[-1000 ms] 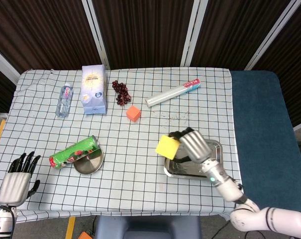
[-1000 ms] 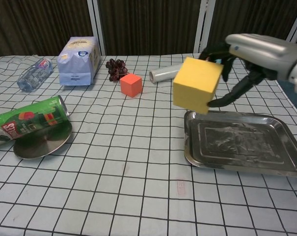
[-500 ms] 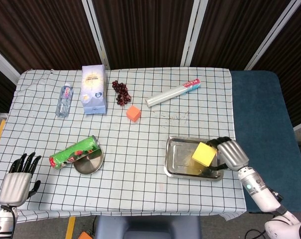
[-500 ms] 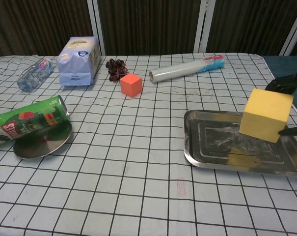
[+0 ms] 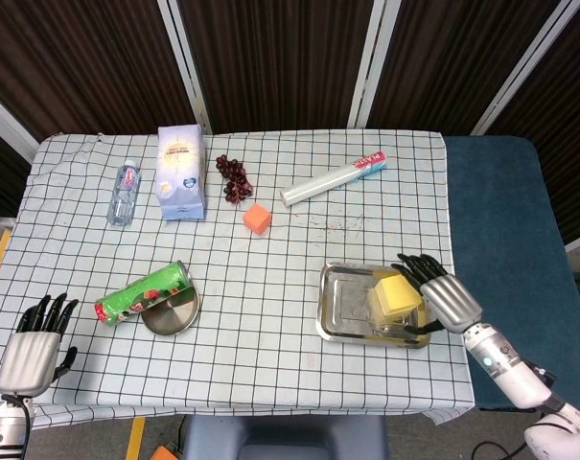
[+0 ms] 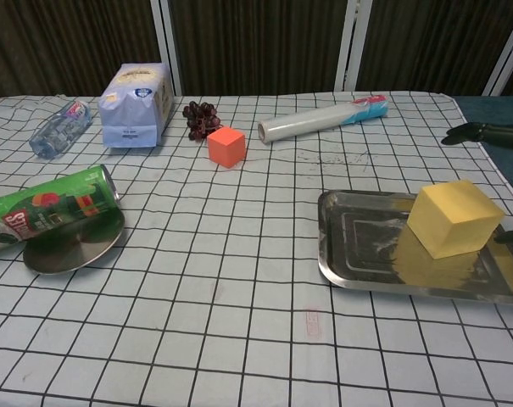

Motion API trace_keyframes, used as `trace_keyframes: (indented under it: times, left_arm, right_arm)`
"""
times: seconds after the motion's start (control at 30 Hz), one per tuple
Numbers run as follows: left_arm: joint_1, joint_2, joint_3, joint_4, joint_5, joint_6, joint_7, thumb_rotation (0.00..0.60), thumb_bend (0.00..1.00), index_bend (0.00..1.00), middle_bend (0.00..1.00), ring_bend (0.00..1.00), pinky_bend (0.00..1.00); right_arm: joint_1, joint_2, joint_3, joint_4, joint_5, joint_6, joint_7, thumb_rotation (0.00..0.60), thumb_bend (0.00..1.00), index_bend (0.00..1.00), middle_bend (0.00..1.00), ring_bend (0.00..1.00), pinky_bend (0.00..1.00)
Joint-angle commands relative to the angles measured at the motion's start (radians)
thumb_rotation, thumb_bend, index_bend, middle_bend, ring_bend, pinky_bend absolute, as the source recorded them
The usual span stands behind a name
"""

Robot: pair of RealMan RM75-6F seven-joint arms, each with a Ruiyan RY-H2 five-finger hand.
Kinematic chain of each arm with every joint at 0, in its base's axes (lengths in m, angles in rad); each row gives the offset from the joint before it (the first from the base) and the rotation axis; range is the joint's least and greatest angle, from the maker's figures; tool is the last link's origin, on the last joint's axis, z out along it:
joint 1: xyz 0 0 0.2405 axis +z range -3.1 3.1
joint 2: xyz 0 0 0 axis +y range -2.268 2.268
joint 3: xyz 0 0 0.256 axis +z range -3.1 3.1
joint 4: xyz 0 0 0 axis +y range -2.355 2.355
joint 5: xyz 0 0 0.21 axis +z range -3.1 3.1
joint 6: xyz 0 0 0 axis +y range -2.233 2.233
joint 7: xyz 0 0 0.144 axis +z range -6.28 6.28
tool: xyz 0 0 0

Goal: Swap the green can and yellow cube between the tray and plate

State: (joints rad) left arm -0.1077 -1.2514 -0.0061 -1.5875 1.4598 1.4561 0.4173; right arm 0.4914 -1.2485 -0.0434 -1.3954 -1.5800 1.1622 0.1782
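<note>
Yellow cube (image 5: 395, 298) sitting in the tray (image 5: 345, 305), right hand (image 5: 444, 295) hovering beside it with fingers spread.

The right hand is reaching in from the near right, its palm hanging just right of the cube, its dark fingers (image 6: 475, 132) fanning apart and gripping nothing; whether a fingertip is touching the cube, I cannot tell. The cube is resting tilted in the tray's right half. The green can (image 5: 142, 292) is lying on its side at the left, leaning across the far-left rim of the plate (image 5: 174, 315). The left hand (image 5: 35, 346) is hanging off the table's near-left corner, fingers apart and pointing away, holding nothing.
</note>
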Motion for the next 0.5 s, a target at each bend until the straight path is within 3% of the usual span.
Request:
trace_keyframes:
  times: [0.03,0.2,0.37,0.5]
  left_arm:
    - [0.002,0.003,-0.002,-0.004,0.003,0.007,-0.007,0.600,0.38,0.11,0.07,0.00,0.16]
    - [0.011,0.016,-0.009,-0.007,0.017,0.035,-0.044,0.600,0.38,0.11,0.07,0.00,0.16]
    - [0.015,0.021,-0.013,-0.006,0.017,0.045,-0.054,0.600,0.38,0.11,0.08,0.00,0.16]
    - [0.025,0.036,-0.027,-0.007,0.010,0.067,-0.092,0.600,0.38,0.11,0.08,0.00,0.16]
  right_arm:
    - [-0.056,0.033,0.018,-0.020,0.007,0.101,-0.016,0.600,0.05,0.00,0.00,0.00,0.00]
    - [-0.169,0.072,0.061,-0.072,0.134,0.217,-0.119,0.600,0.05,0.00,0.00,0.00,0.00]
    - [-0.203,0.080,0.077,-0.098,0.187,0.243,-0.139,0.600,0.05,0.00,0.00,0.00,0.00]
    - [-0.283,0.049,0.126,-0.084,0.290,0.348,-0.203,0.600,0.05,0.00,0.00,0.00,0.00]
